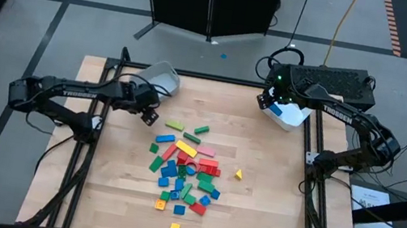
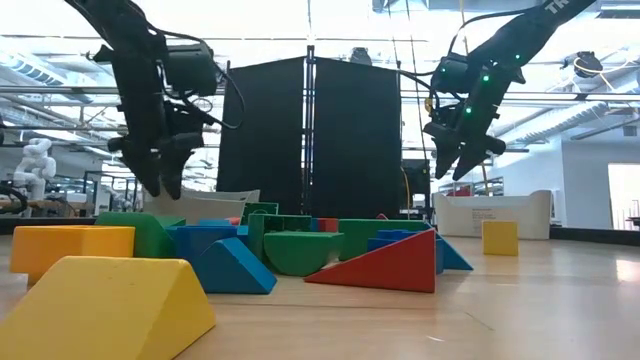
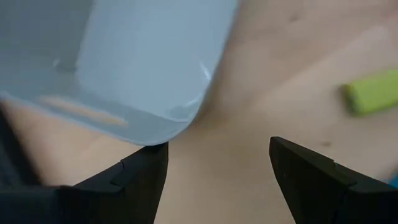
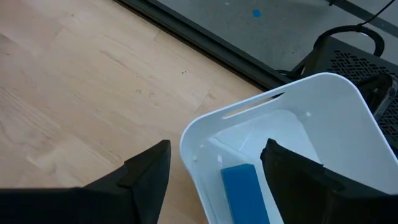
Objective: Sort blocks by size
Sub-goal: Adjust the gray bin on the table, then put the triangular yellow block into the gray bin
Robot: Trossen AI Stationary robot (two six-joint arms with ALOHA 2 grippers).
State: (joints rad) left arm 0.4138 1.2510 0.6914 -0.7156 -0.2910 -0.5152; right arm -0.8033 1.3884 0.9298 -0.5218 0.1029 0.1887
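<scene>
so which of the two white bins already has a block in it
The white bin at the table's far right corner, under the right gripper: a blue bar lies inside. The left gripper hovers by the other bin.

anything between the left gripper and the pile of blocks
Only bare wood. In the high view, the open left gripper hovers beside its white bin, with empty tabletop before the blocks.

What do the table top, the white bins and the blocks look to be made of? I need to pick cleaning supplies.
Table top: pale wood, matte, with visible grain and plank seams. White bins: probably moulded plastic, smooth and slightly glossy, with thin walls and rounded corners. Blocks: solid coloured pieces with a flat, even finish; painted wood or plastic, the look leaves it open.
</scene>
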